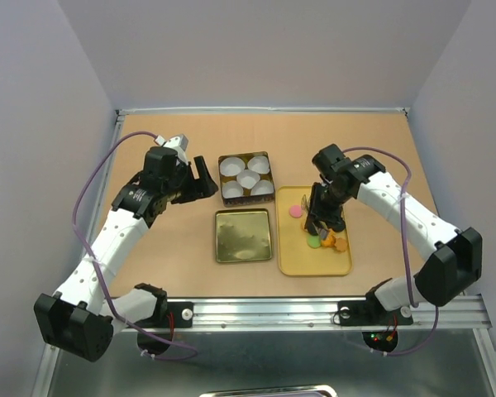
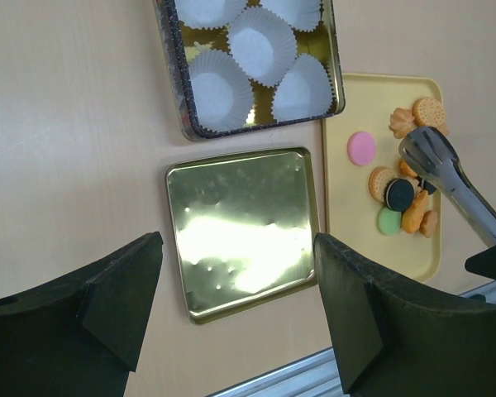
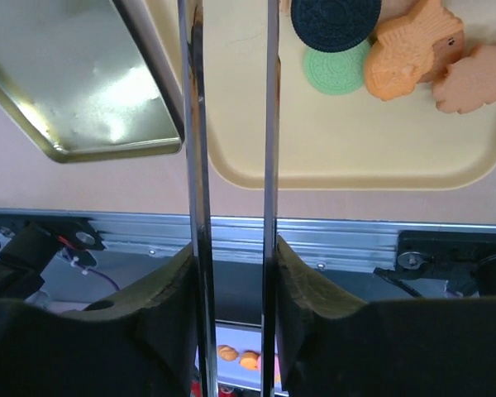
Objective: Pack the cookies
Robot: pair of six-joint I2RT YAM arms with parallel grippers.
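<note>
The cookies [image 1: 324, 240] lie in a small heap on the yellow tray [image 1: 314, 265], with a pink one [image 1: 296, 211] apart from the rest. The left wrist view shows pink [image 2: 361, 148], black [image 2: 399, 193] and green [image 2: 389, 221] ones among orange biscuits. My right gripper [image 1: 324, 207] is shut on metal tongs [image 3: 194, 165], whose two arms stand apart between its fingers [image 3: 314, 289]. The tong tips [image 2: 422, 149] hover over the heap; nothing shows between them. My left gripper [image 1: 200, 178] hangs open and empty just left of the square tin [image 1: 268, 165].
The tin [image 2: 182, 83] holds several white paper liners. Its gold lid [image 1: 243, 236] lies flat between the tin and the near edge, left of the tray. A metal rail [image 1: 314, 310] runs along the table's front.
</note>
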